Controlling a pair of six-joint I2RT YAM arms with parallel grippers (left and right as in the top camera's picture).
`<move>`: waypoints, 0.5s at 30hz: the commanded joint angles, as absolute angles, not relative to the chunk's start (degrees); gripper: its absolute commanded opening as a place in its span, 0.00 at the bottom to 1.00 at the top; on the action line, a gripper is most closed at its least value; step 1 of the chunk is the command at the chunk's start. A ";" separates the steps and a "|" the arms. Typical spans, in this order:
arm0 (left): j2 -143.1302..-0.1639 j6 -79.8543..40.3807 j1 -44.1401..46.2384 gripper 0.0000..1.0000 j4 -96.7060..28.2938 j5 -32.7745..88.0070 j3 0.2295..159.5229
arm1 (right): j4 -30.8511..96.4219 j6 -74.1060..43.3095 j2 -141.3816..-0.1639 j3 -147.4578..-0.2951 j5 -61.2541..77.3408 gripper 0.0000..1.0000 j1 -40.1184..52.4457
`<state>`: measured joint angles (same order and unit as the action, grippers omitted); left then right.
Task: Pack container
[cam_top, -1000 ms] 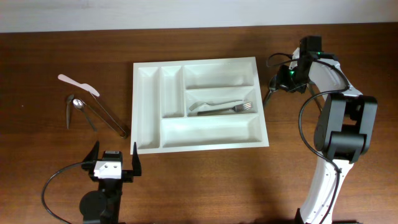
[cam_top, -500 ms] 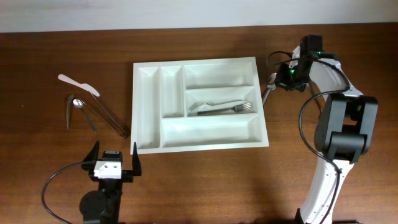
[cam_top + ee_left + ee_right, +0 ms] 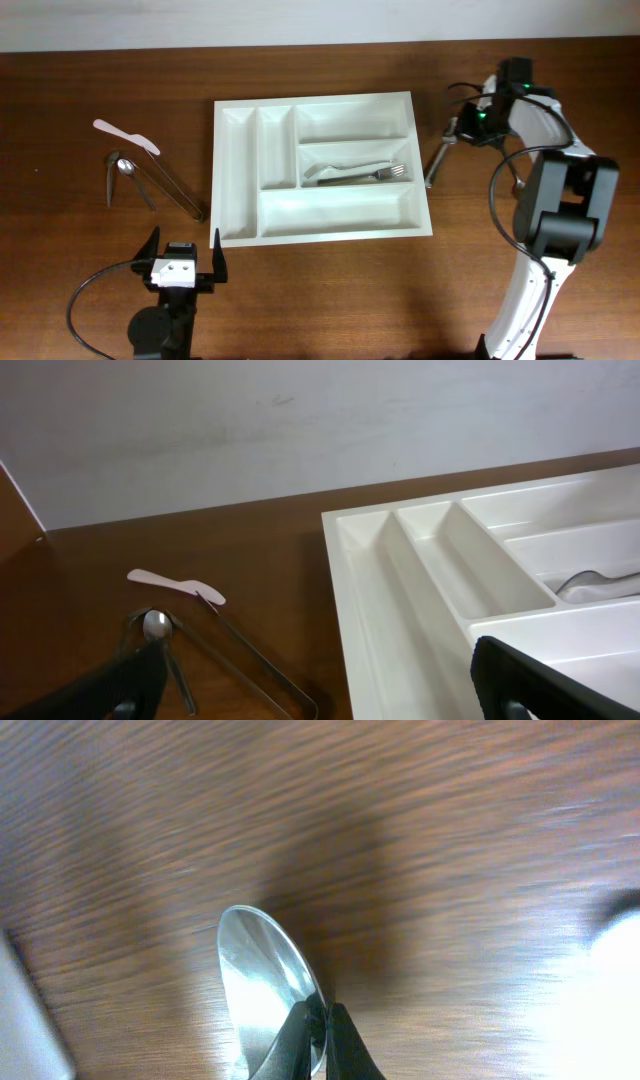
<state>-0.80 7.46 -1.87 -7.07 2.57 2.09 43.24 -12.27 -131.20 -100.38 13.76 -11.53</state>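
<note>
Spoon [image 3: 260, 970]: nipped at bowl rim by right end effector [image 3: 320, 1028], clamped narrow, likely for carrying. Tray [image 3: 424, 215]: on tabletop [image 3: 330, 290], just left of it. Left end effector [image 3: 185, 258]: wide, empty.

Dark brown wood-grain surface [image 3: 330, 300], faintly glossy, spread under and all around the left pincer [image 3: 185, 248]. Beyond its far edge, ahead of that pincer, plain pale wall [image 3: 300, 420], lightly scuffed, evenly lit.
</note>
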 commanded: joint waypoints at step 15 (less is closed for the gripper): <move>-0.34 6.74 -1.58 0.99 -7.07 2.15 1.76 | 44.99 -5.98 -132.38 -99.66 14.96 0.04 -17.17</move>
<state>-0.80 7.46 -1.87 -7.07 2.57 2.09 44.56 -7.22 -131.37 -100.27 13.32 -17.65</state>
